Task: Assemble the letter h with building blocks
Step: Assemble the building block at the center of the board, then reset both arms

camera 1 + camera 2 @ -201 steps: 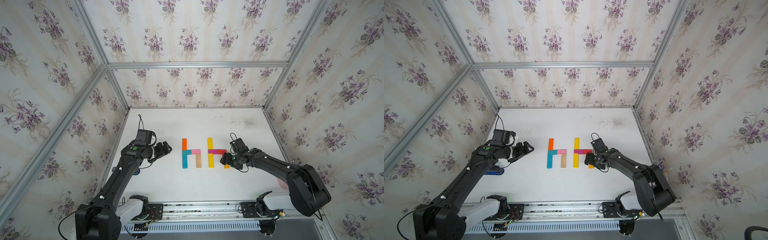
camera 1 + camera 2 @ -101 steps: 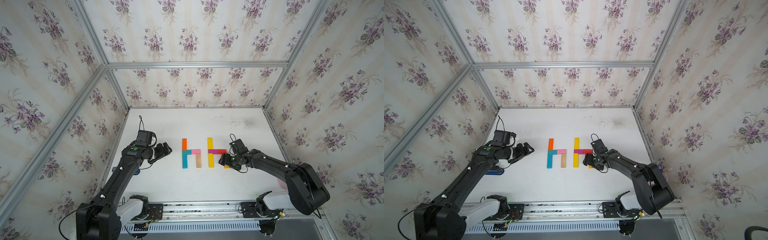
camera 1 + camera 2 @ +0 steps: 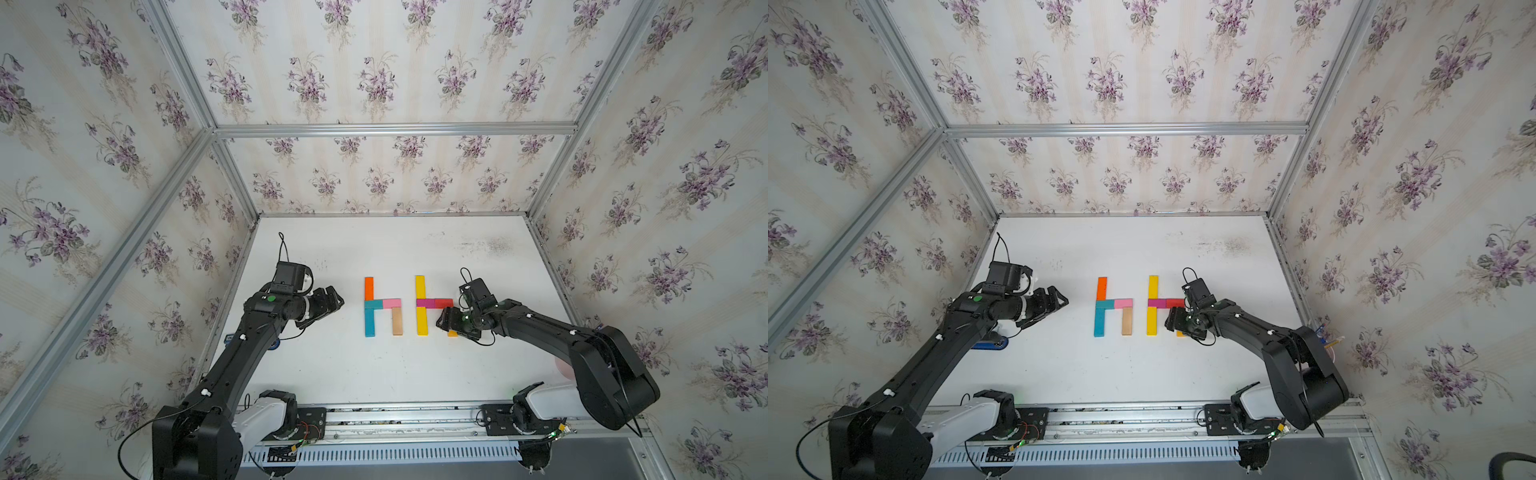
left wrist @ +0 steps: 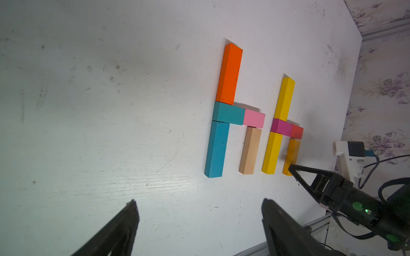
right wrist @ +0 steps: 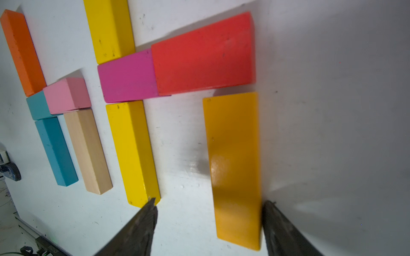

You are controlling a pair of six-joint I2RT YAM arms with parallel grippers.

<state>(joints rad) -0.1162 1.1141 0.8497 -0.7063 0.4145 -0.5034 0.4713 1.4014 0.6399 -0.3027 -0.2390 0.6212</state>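
Both top views: found two h shapes of blocks point(image 3: 421, 320) side by side on the counter point(image 3: 374, 374); left end effector point(image 3: 335, 302) released, apart from them; right end effector point(image 3: 445, 322) low over the amber bar point(image 3: 452, 333). Left wrist view: saw its fingers point(image 4: 124, 221) spread wide, empty. Right wrist view: saw released jaws straddling the amber bar point(image 5: 235, 159), flat near the red block point(image 5: 204, 53) without touching, one finger point(image 5: 279, 223) just beside its edge.

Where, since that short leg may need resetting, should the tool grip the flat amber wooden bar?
Probably across its two long edges, mid-length, coming straight down. The flat amber wooden bar lies flat on the white table, so its narrow width suits the jaws. The short red wooden block crowds its far end; the long yellow wooden bar beside it leaves room for a finger.
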